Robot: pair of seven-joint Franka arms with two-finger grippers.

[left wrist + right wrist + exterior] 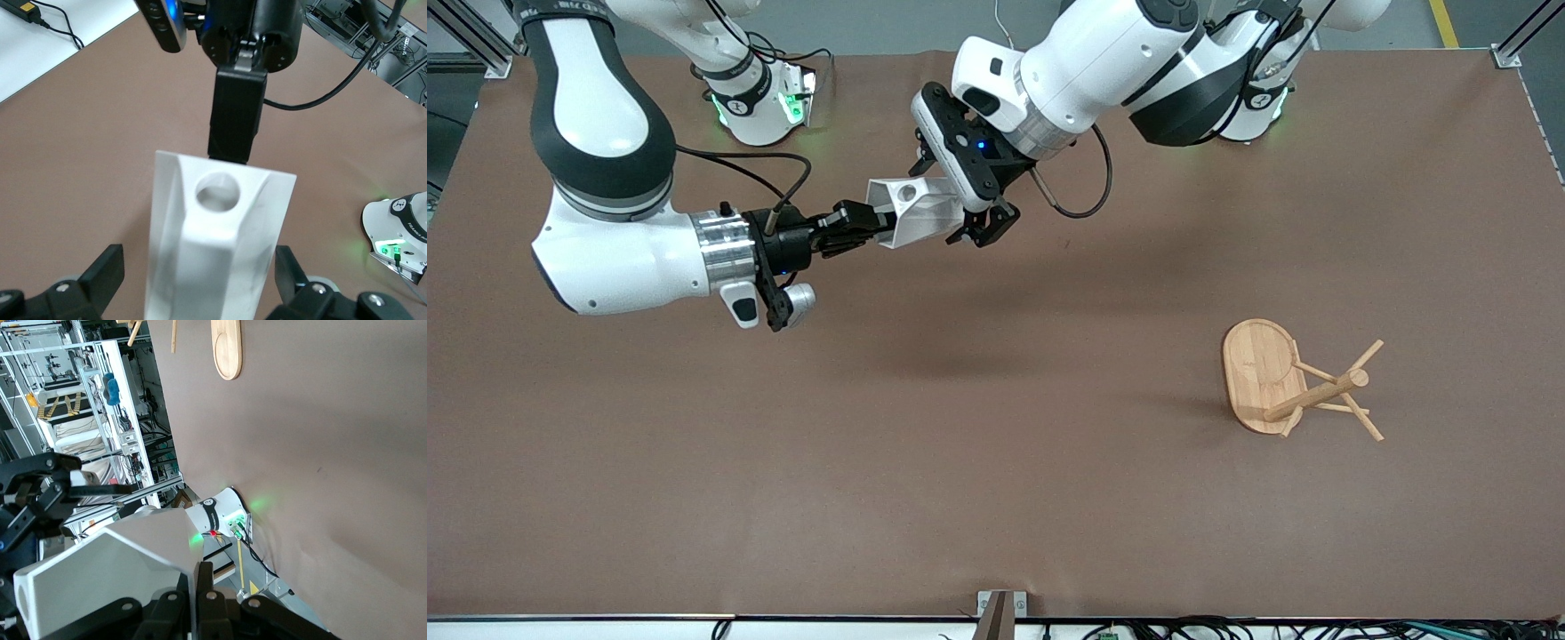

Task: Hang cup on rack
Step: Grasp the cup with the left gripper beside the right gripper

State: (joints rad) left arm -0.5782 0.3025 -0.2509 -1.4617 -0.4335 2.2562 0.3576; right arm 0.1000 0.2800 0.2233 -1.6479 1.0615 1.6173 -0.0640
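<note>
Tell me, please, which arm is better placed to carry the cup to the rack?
Probably left: its base is at the rack's end, and the left gripper's fingers already flank the cup, which the right gripper holds.

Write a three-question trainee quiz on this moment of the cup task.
1. True or false: the cup already hangs on the rack.
2. The left gripper is open, with a finger on either side of the cup. What clamps the cup? A. the right gripper B. a rack peg C. nothing
3. Fill in: the rack stands toward the ___ arm's end of the table.
Key: 1 false; 2 A; 3 left.
</note>
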